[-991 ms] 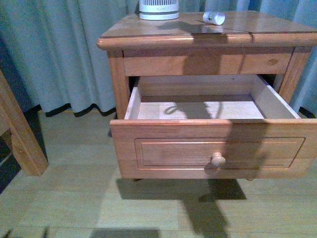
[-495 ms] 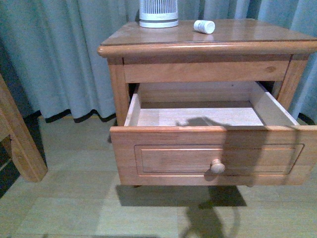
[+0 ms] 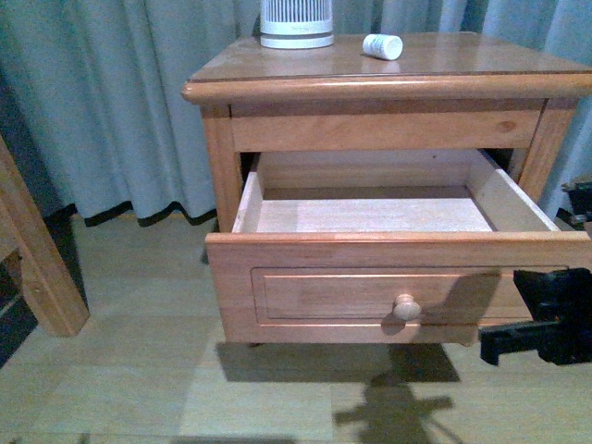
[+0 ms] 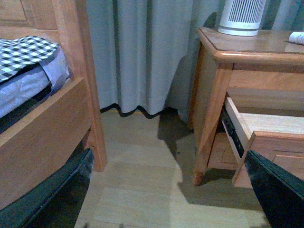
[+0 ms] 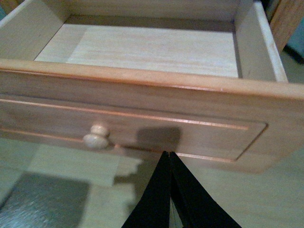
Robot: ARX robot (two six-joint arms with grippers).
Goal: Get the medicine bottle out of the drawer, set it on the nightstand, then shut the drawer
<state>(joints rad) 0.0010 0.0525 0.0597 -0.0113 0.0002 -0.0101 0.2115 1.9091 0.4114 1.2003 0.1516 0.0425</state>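
The medicine bottle (image 3: 381,46) lies on its side on the glossy top of the nightstand (image 3: 305,88), to the right of a white ribbed device; its end shows at the edge of the left wrist view (image 4: 297,37). The drawer (image 3: 324,296) stands pulled out, its light floor bare (image 5: 152,47). My right gripper (image 3: 485,351) is shut on nothing. Its tip (image 5: 168,154) sits close in front of the drawer's front panel, right of the round knob (image 5: 96,137). My left gripper (image 4: 166,199) is open over the floor, left of the nightstand, holding nothing.
A tall white ribbed device (image 3: 296,23) stands at the back of the nightstand top. A wooden bed frame post (image 3: 37,259) rises at the left, with bedding (image 4: 26,52) behind it. Blue-grey curtains (image 3: 120,102) hang behind. Wood flooring (image 3: 139,388) lies in front.
My right gripper has come into the front view at the lower right, by the drawer front. Its shadow on the panel shifted right. The bottle has stayed on the nightstand top.
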